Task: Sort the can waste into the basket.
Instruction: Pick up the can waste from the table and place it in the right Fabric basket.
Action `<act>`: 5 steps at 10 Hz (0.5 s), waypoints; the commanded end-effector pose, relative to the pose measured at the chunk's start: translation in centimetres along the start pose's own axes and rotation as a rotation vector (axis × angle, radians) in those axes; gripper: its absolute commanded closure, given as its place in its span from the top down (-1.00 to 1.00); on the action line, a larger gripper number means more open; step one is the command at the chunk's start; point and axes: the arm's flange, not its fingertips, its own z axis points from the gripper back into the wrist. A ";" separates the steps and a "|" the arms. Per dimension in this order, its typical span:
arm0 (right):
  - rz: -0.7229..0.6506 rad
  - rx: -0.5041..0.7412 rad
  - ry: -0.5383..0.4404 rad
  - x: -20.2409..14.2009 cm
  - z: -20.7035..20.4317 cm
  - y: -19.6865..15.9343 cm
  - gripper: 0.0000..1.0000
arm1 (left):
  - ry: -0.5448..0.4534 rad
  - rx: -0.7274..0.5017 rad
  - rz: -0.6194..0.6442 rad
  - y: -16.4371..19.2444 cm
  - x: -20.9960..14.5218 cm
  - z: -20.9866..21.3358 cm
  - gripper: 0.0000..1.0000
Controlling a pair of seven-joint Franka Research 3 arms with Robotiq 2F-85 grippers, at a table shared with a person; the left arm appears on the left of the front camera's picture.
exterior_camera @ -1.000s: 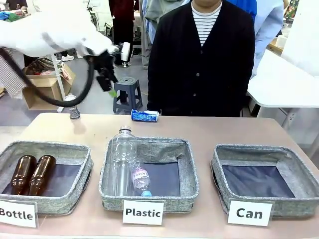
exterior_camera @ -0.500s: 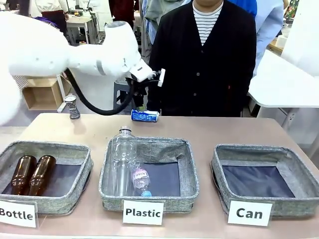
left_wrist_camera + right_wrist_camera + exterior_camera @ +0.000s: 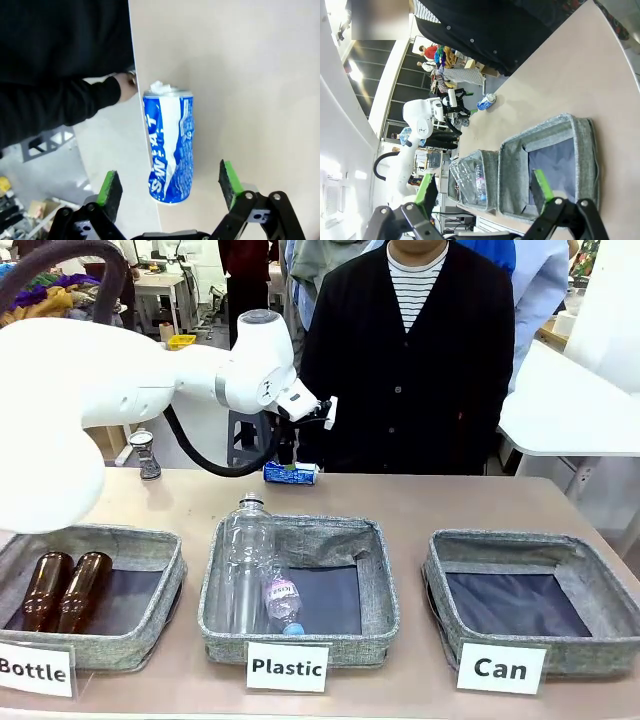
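Observation:
A dented blue can (image 3: 291, 473) with white lettering lies on its side at the table's far edge, in front of the person. My left gripper (image 3: 286, 449) hangs just above it. In the left wrist view the left gripper (image 3: 170, 183) is open, its green pads (image 3: 111, 186) standing either side of the blue can (image 3: 170, 145) without touching it. A slim dark silvery can (image 3: 148, 454) stands upright at the far left of the table. The grey "Can" basket (image 3: 503, 541) sits front right, with nothing in it. My right gripper (image 3: 484, 186) is open off to the side of that basket (image 3: 587, 150).
The "Plastic" basket (image 3: 375, 585) in the middle holds clear bottles. The "Bottle" basket (image 3: 160, 540) at the left holds two brown bottles. A person stands at the far side, one hand (image 3: 127, 86) near the blue can's top end. A white table (image 3: 570, 410) stands at the back right.
My left arm has swung from the far left towards the middle and come down over the blue can. Cans and baskets have not moved.

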 end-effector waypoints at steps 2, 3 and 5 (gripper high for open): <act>0.025 0.023 -0.017 0.2 -0.1 0.0 1.00 | -0.025 -0.164 0.028 4.2 -0.1 -2.0 1.00; 0.025 0.023 -0.017 0.2 -0.1 0.0 1.00 | -0.042 -0.228 0.036 5.1 -0.4 -3.1 1.00; 0.025 0.023 -0.017 0.2 -0.1 0.0 1.00 | -0.048 -0.249 0.070 5.7 -1.2 -4.9 1.00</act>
